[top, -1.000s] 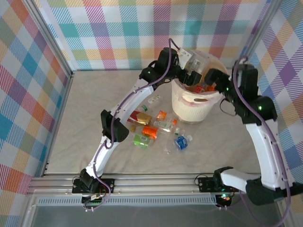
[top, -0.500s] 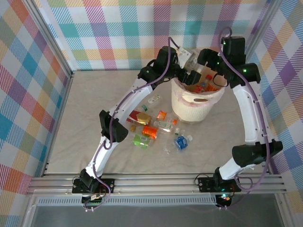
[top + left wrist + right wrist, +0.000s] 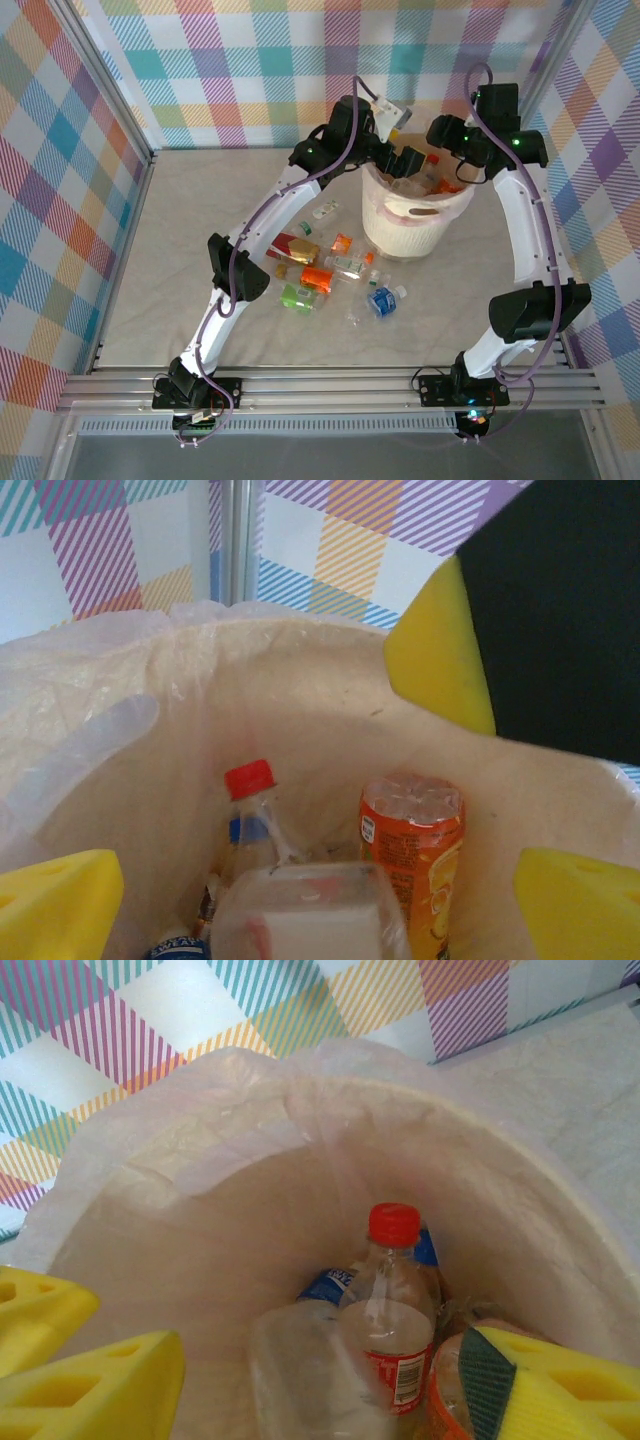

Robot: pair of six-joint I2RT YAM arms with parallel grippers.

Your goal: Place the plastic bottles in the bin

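The bin point(image 3: 400, 222) stands at the back of the table, and both grippers hang over its mouth. My left gripper point(image 3: 407, 160) point(image 3: 315, 880) is open, its yellow fingers point(image 3: 55, 900) wide apart above a blurred clear bottle point(image 3: 310, 910). Below it in the bin point(image 3: 300, 700) are a red-capped bottle point(image 3: 250, 800) and an orange-labelled bottle point(image 3: 412, 850). My right gripper point(image 3: 450, 139) point(image 3: 322, 1350) is open with nothing between its fingers point(image 3: 95, 1385). Under it, in the bin point(image 3: 190, 1260), lie a red-capped bottle point(image 3: 393, 1305) and a clear one point(image 3: 300, 1370). Several plastic bottles point(image 3: 316, 278) lie on the table.
Loose bottles lie left of and in front of the bin: red point(image 3: 293, 246), green point(image 3: 297, 297), blue point(image 3: 381, 300) and a clear one point(image 3: 347, 265). Checked walls close the table at back and sides. The right gripper's yellow finger point(image 3: 440, 650) hangs close by in the left wrist view.
The right arm's elbow has lifted and swung back while its gripper stayed over the bin, and its fingers have come closer together. The left arm has barely moved.
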